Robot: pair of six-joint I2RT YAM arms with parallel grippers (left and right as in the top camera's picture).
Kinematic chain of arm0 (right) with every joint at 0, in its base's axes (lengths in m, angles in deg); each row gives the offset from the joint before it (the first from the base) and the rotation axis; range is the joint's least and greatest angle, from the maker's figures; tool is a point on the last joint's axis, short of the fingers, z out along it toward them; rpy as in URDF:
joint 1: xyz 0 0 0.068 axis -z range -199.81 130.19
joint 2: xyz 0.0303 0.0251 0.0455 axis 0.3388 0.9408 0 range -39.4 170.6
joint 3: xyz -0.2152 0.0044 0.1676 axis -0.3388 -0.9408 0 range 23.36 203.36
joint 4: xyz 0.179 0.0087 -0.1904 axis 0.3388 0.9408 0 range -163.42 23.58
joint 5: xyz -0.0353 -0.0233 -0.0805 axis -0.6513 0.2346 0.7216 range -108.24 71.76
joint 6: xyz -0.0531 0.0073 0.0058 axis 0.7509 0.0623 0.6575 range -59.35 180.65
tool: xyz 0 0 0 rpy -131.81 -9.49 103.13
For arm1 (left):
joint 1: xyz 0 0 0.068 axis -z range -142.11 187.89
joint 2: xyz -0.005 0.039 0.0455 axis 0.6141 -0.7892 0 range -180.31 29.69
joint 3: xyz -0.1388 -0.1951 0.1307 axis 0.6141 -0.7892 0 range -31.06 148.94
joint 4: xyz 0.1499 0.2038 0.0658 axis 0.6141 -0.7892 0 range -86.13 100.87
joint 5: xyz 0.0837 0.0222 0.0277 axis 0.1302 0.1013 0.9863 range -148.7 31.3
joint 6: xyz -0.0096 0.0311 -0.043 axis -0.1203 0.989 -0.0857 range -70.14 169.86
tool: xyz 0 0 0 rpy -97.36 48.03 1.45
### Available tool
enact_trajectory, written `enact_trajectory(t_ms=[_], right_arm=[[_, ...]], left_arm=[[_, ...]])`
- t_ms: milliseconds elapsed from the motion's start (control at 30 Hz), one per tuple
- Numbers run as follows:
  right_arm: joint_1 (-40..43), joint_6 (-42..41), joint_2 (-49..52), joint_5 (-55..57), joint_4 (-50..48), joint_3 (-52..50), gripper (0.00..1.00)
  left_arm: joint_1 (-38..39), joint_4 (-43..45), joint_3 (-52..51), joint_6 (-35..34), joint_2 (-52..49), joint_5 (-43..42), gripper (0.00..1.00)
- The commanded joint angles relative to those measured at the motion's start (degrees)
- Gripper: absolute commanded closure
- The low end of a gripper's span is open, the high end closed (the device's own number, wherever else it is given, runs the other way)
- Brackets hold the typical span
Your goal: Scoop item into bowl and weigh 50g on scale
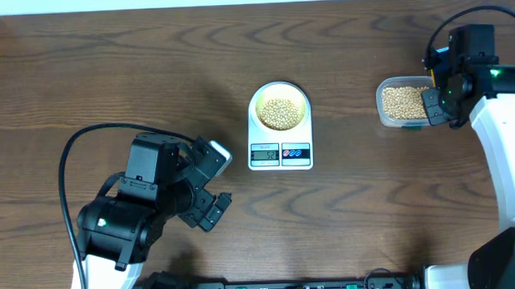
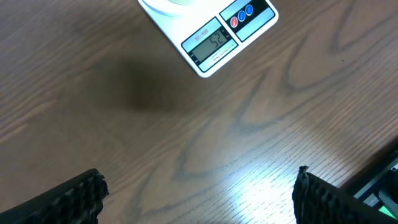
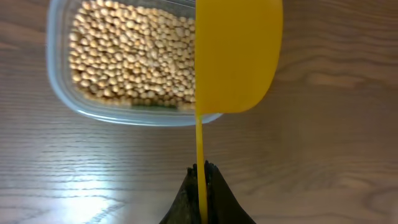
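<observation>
Left gripper (image 2: 198,196) hangs wide open and empty at lower left. Right gripper (image 3: 202,180), upper right, pinches a yellow scoop (image 3: 236,56) over the clear tub (image 1: 384,114). Scale (image 1: 280,157) sits dead center, with the bowl (image 1: 258,98) of beans (image 1: 280,114) on top.

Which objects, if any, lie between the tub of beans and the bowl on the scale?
None that shows. Only bare table separates the tub from the bowl on the scale; the left gripper, jaws open, sits well off that line, and the yellow scoop in the right gripper is over the tub.
</observation>
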Motion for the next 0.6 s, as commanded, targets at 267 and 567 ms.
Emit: enact_trajectory(t_ms=[267,567], right_arm=[[-7.13,-0.76,0.70,5.75,-2.14,0.11,0.99],[-13.44,6.43,0.72,-38.93,-11.15,0.09,0.99]], left_arm=[[-0.33,-0.13,1.79,0.33,-0.02,0.37,0.02],[-0.33,-0.13,1.81,0.33,-0.02,0.37,0.02]])
